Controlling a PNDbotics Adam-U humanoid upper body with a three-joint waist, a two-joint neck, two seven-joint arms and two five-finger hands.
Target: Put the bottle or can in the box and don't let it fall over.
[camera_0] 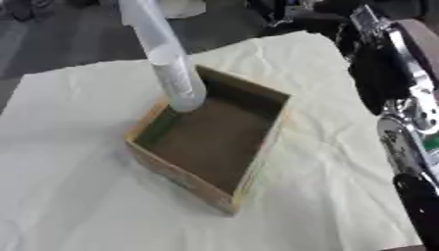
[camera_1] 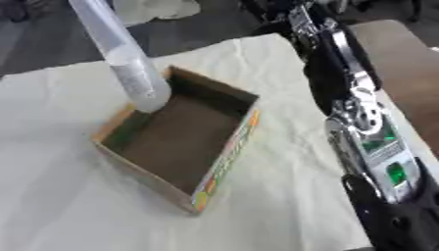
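In my left eye view, a pale translucent plastic bottle (camera_0: 176, 73) leans tilted from the top edge, its lower end just over the far left corner of the open brown cardboard box (camera_0: 257, 152), which sits on a creased cream cloth (camera_0: 77, 196). In my right eye view, my black and silver right arm (camera_1: 369, 132) runs down the right side; I cannot tell how either hand's fingers stand, since neither hand shows.

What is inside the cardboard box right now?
The cardboard box is empty; the lower end of the clear bottle hangs above its far left corner. The rest of the brown floor shows bare. The bottle hides that corner's floor.
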